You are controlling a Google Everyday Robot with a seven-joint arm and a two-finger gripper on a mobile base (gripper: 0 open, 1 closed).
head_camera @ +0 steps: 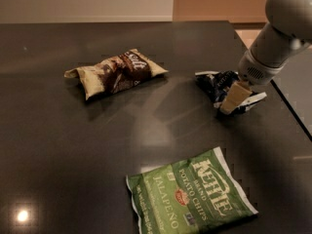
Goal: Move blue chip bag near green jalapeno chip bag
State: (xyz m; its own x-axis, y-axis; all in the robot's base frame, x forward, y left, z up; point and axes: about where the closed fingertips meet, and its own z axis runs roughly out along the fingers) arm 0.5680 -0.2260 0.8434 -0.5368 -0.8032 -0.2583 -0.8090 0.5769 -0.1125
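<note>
The blue chip bag (216, 81) is a small, crumpled dark navy bag with white edges, lying at the right side of the dark table (73, 145). My gripper (233, 103) reaches down from the upper right and sits on the bag's right end, touching it. The green jalapeno chip bag (190, 195) lies flat at the front of the table, well below and a little left of the blue bag.
A brown-and-tan chip bag (115, 72) lies at the middle left of the table. The table's right edge (292, 112) runs close behind the gripper. A bright light reflection (22, 215) shows at the front left.
</note>
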